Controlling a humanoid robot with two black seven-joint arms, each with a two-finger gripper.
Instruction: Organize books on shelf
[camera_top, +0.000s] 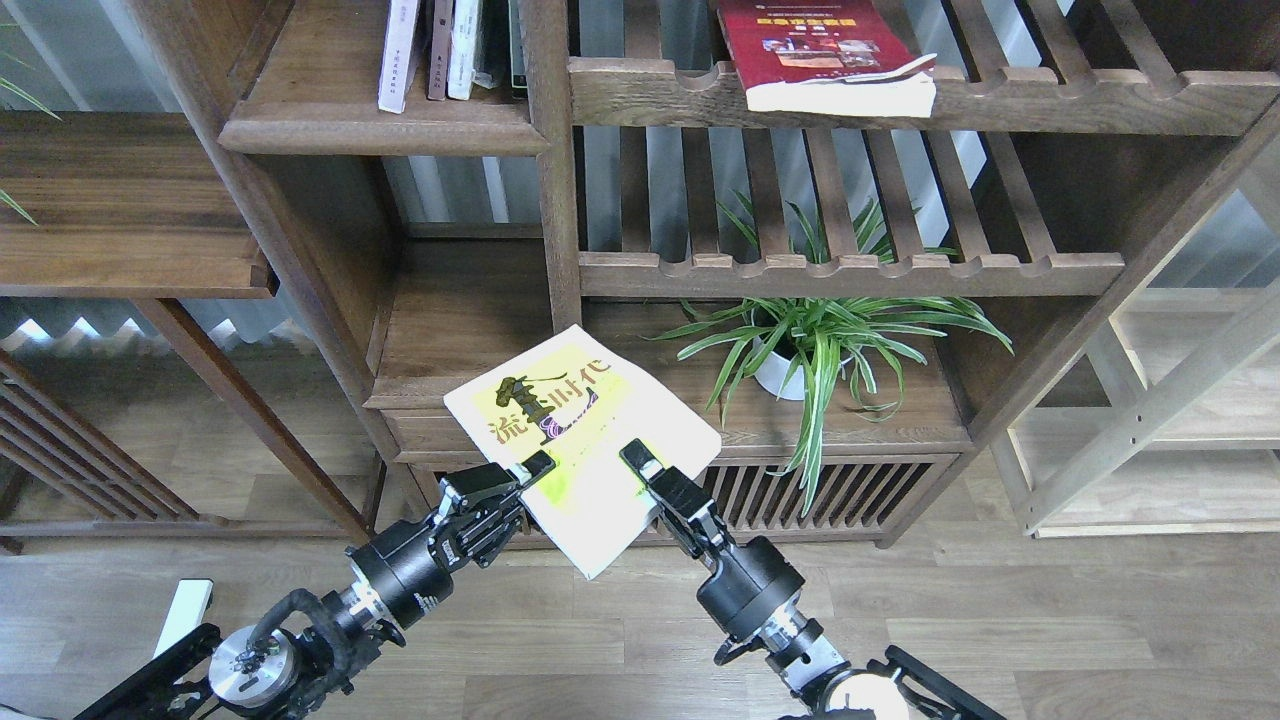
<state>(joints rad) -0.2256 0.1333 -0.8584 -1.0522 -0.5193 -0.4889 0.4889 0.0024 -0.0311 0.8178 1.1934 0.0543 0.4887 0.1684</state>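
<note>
Book, yellow-green (585, 440), pinched at near edges by left gripper (515, 478) & right gripper (645, 478), both closed on it, tilted w/ cover up, prob. for carrying to shelf (380, 125).

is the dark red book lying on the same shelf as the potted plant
No, the dark red book lies on the upper slatted rack, while the potted plant stands two levels lower.

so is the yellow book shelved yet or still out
Still out. The yellow book hangs skewed in front of the cabinet, closed, cover up, with the left tool and right tool at its lower edges.
</note>
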